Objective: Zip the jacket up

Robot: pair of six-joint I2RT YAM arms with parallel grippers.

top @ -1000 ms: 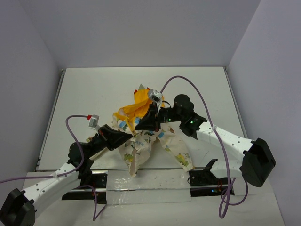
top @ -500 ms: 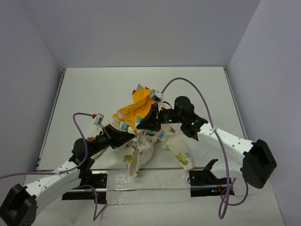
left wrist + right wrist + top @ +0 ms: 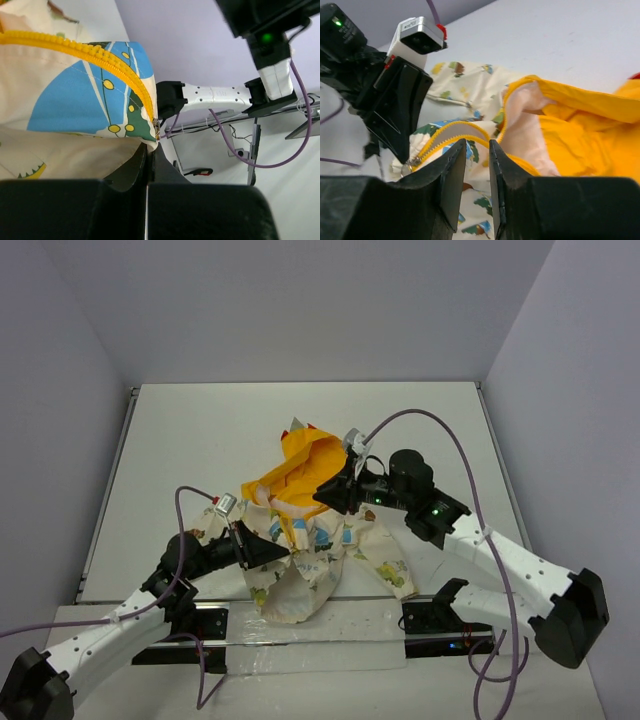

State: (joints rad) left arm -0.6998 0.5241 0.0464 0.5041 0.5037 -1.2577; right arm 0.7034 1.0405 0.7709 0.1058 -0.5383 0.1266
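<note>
The jacket [image 3: 300, 575] lies crumpled mid-table, cream print side near, yellow-orange hood [image 3: 300, 465] behind. My left gripper [image 3: 276, 556] is shut on the jacket's bottom hem; in the left wrist view the left gripper [image 3: 150, 150] pinches cream fabric just below the metal zipper slider [image 3: 157, 126] at the end of the yellow zipper [image 3: 95, 52]. My right gripper [image 3: 326, 496] hovers over the jacket's open front. In the right wrist view the right gripper [image 3: 477, 146] stands slightly open and empty above the parted zipper teeth [image 3: 451, 131], with the slider [image 3: 408, 167] and left gripper [image 3: 395, 112] to its left.
The white table [image 3: 190, 440] has raised edges left and right and grey walls around it. A black rail [image 3: 310, 622] and the arm bases sit at the near edge. Purple cables loop over both arms.
My left gripper has moved right and nearer, dragging the hem with it. My right gripper has drawn back to the right and now hovers over the fabric. The jacket's lower part has bunched up.
</note>
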